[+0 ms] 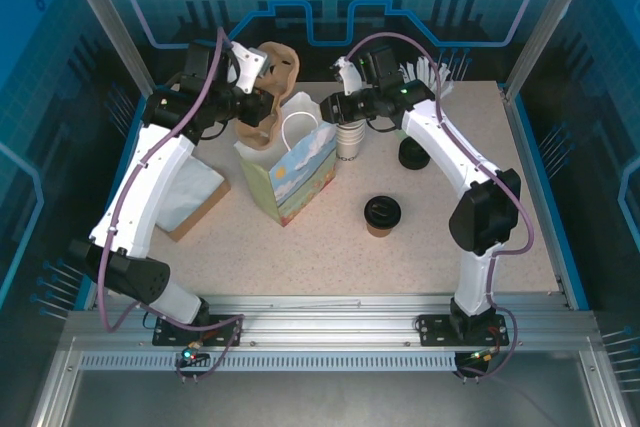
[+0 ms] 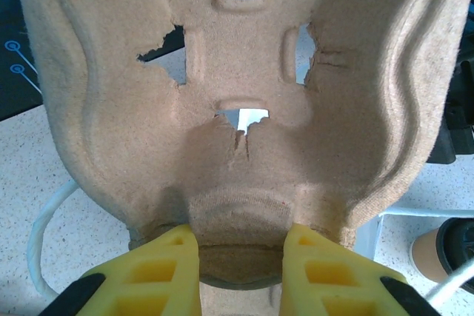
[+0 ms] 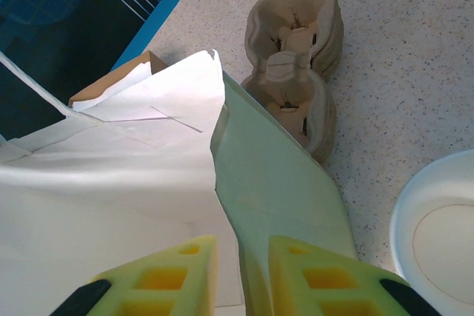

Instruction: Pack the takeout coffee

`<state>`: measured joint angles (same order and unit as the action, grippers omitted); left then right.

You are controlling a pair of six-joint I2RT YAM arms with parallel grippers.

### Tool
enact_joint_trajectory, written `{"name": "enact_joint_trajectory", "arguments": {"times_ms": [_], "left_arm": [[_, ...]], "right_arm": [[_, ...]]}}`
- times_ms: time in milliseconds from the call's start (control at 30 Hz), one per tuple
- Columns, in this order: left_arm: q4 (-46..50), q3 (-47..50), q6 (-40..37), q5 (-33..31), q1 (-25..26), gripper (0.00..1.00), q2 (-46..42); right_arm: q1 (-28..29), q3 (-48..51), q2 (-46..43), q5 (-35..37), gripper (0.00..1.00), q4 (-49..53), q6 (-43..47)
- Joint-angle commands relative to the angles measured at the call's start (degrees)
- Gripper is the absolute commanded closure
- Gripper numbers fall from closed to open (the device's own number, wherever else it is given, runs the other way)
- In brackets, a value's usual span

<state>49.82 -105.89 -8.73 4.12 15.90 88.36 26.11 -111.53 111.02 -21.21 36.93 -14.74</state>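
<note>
You have bright, even light from above: the table (image 1: 330, 247) shows short, soft shadows, one just beside the coffee (image 1: 381, 214). The blue walls (image 1: 40, 147) are dim. In your right wrist view the white bag (image 3: 111, 183) nearly washes out. In the left wrist view the carrier (image 2: 237, 57) is sharp, softening at the near edge.

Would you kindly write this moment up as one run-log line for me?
left gripper: shut on cup carrier | right gripper: part open at paper bag | takeout coffee: standing on table, unpacked
</note>
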Motion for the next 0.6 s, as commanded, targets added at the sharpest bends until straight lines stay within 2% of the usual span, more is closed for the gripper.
{"name": "enact_joint_trajectory", "arguments": {"times_ms": [0, 567], "left_arm": [[-2.01, 1.11, 0.66, -0.18, -0.17, 0.79, 0.3], [2.04, 2.51, -5.7, 5.11, 2.49, 0.79, 0.48]], "right_arm": [[1.08, -2.2, 1.04, 0.15, 0.75, 1.38, 0.94], [1.22, -3.61, 1.83, 0.55, 0.76, 2.54, 1.38]]}}
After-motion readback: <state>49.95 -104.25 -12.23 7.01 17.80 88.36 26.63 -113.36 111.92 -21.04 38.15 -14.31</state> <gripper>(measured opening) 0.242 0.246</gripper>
